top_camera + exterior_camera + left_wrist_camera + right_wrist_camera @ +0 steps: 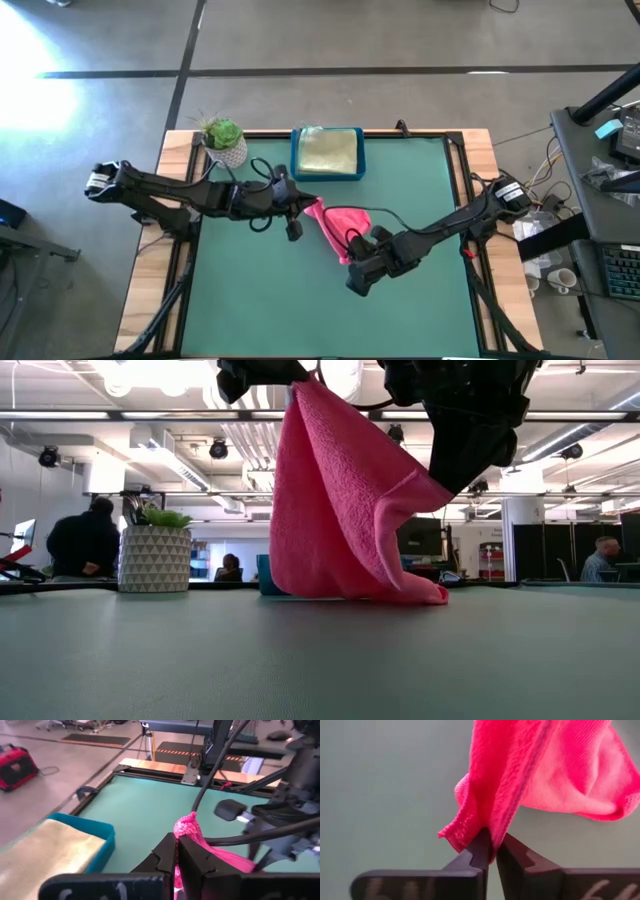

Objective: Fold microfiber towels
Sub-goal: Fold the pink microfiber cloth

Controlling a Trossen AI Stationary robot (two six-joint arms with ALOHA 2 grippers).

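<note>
A hot pink microfiber towel (340,222) hangs over the middle of the green table between my two grippers. My left gripper (176,840) is shut on its upper far corner, and my right gripper (492,845) is shut on it lower down, toward the table's right. In the low view the towel (335,490) drapes from top left down to the right gripper, and its bottom fold (400,592) rests on the table. A folded pale yellow cloth (328,150) lies in the blue tray (296,160) at the far edge. My left gripper pinches a bunched corner (186,826) of the pink towel between its two fingers, coming nearly level from the table's left. The towel hangs below and beyond the fingers, lifted at this end. My right gripper pinches a folded edge (482,822) of the towel between its fingertips, several layers together. The fingers slant down from the table's right. From this hold the cloth (425,485) sags down to the table.
A potted plant (222,140) in a white patterned pot stands at the far left corner, next to the blue tray. Wooden rails (470,150) border the mat. Open green mat lies along the near edge. People (85,540) are in the room beyond the table.
</note>
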